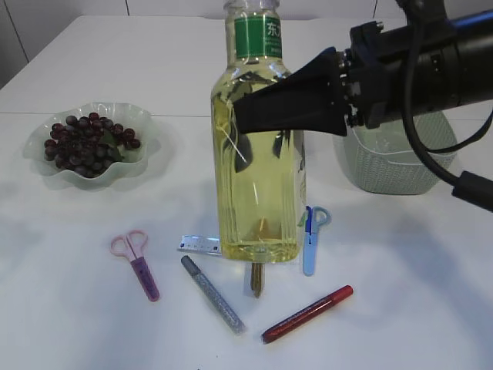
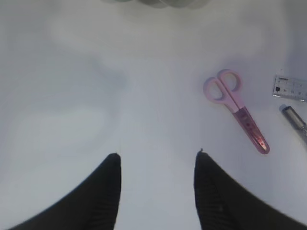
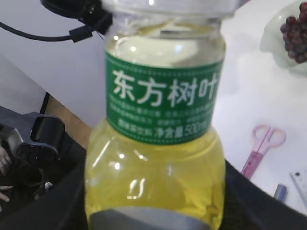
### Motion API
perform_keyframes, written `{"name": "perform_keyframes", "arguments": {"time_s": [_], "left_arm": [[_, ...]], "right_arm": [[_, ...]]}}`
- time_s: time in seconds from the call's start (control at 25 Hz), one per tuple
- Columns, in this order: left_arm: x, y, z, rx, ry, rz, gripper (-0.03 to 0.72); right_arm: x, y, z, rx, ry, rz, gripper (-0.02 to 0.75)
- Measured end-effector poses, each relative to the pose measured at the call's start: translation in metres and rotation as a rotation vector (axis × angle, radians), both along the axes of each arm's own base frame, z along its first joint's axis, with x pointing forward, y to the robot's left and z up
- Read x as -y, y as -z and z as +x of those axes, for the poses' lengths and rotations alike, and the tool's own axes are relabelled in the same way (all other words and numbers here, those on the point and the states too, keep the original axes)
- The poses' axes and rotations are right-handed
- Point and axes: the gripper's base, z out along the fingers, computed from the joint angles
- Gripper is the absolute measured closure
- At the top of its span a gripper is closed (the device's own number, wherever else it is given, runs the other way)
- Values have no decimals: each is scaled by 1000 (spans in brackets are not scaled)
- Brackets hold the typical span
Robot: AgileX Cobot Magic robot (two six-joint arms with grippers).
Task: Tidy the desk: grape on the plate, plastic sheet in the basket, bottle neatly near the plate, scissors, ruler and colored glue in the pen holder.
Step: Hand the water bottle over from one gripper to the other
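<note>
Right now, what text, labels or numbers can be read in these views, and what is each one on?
"东方树叶": large white characters on the bottle green label.
"500": in the small line beneath; the rest there is too blurred.
Ruler: graduation marks only, numbers too small to read.

Black right arm (image 1: 431, 54), looping cable, matte wedge-shaped pincer (image 1: 254, 116)

A white surface (image 1: 400, 308) fills nearly the whole exterior view, lit evenly with soft grey shadows. Beyond its far edge stands a pale wall (image 1: 100, 6) with thin dark seams. In the right wrist view, left of the surface, a wooden strip (image 3: 67, 117) and dark equipment (image 3: 33, 148) show.
</note>
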Motion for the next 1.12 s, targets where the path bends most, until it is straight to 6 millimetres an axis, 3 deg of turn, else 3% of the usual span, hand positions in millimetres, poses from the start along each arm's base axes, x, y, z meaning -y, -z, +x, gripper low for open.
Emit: {"name": "perform_keyframes", "arguments": {"time_s": [0.44, 0.72, 0.88, 1.12], "left_arm": [[-1, -1, 2, 23, 2, 14, 326], [3, -9, 17, 206, -26, -41, 328], [16, -16, 27, 382, 32, -41, 329], [44, 9, 23, 659, 87, -83, 352]], "right_arm": [[-1, -8, 3, 130, 7, 71, 291], [-1, -8, 3, 135, 8, 70, 291], [-1, -8, 3, 137, 7, 69, 291], [-2, -10, 4, 131, 22, 99, 291]]}}
